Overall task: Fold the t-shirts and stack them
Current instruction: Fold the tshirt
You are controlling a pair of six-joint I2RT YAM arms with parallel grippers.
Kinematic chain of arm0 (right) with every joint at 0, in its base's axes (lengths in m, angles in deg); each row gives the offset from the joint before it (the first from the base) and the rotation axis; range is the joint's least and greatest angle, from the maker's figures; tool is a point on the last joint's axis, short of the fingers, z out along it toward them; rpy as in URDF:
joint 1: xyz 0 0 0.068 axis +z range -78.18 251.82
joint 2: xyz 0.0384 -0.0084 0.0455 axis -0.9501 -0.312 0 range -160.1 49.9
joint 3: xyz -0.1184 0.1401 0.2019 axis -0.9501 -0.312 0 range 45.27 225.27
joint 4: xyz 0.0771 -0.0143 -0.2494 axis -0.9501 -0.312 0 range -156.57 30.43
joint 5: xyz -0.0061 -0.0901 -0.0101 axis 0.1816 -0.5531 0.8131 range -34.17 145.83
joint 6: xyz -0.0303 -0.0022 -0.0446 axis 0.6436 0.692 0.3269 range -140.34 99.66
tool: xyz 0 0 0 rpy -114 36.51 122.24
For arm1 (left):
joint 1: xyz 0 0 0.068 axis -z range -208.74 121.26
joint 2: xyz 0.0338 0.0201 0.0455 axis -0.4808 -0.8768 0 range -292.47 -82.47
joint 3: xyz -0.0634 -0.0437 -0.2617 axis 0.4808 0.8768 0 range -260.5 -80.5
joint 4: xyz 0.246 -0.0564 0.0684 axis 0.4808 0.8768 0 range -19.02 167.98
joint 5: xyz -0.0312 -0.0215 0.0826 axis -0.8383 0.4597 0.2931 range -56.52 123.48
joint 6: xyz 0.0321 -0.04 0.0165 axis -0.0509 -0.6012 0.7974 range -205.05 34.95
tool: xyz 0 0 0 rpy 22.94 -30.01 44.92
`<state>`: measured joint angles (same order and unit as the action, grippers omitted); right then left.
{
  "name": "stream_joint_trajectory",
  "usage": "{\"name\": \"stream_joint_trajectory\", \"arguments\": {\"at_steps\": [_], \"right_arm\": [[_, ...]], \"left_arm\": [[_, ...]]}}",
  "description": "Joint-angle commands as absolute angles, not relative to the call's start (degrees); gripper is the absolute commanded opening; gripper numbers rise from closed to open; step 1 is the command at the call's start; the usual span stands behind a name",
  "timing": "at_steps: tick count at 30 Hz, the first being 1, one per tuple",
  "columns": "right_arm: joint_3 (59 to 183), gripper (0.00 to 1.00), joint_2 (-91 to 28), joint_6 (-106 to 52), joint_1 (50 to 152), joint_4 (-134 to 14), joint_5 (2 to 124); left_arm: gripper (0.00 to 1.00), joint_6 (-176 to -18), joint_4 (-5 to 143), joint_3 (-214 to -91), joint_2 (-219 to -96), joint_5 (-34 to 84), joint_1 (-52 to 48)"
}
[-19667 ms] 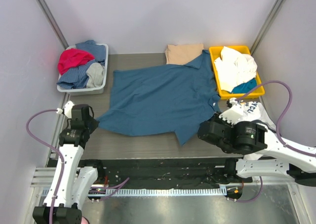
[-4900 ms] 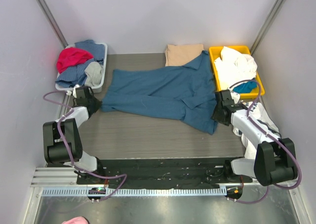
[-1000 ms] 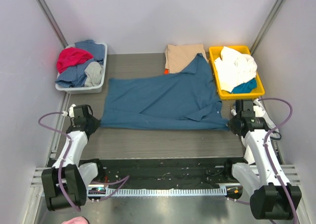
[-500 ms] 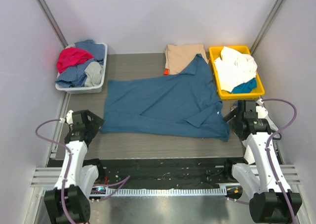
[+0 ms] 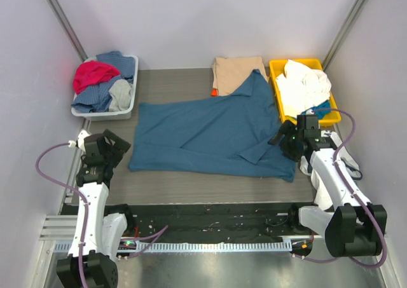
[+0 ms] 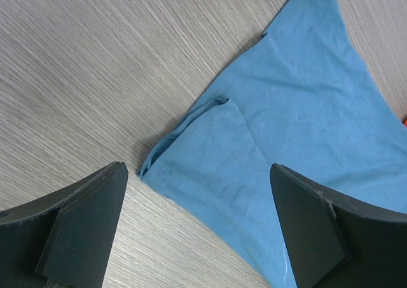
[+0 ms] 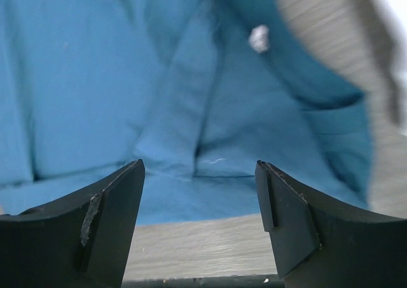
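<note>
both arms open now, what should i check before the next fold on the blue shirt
1. left gripper open, holding nothing: ok
2. right gripper open, holding nothing: ok
3. teal shirt fully on the table: ok
4. teal shirt smooth: not ok, creased flap near its right end
5. teal shirt clear of the tan shirt: not ok, its far corner lies over it

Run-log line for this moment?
left gripper: open, empty | right gripper: open, empty | teal-blue t-shirt: partly folded, flat on table, corner over tan t-shirt
</note>
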<state>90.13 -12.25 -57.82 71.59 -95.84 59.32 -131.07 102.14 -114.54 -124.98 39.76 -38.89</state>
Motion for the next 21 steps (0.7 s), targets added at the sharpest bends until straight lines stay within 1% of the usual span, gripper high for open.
{"name": "stream_joint_trajectory", "arguments": {"at_steps": [1,10,21], "right_arm": [[87.73,0.78,-12.41,-57.86,76.21,-87.00,66.91],[82.37,0.78,-15.66,-62.09,80.52,-80.67,67.53],[79.29,0.77,-19.53,-62.18,80.61,-75.48,65.94]], "left_arm": [[1.00,-129.70,100.78,-114.60,-124.57,38.14,-39.11],[1.00,-128.91,100.51,-115.04,-125.54,37.61,-39.11],[1.00,-128.38,101.30,-113.99,-124.31,38.49,-39.02]]}}
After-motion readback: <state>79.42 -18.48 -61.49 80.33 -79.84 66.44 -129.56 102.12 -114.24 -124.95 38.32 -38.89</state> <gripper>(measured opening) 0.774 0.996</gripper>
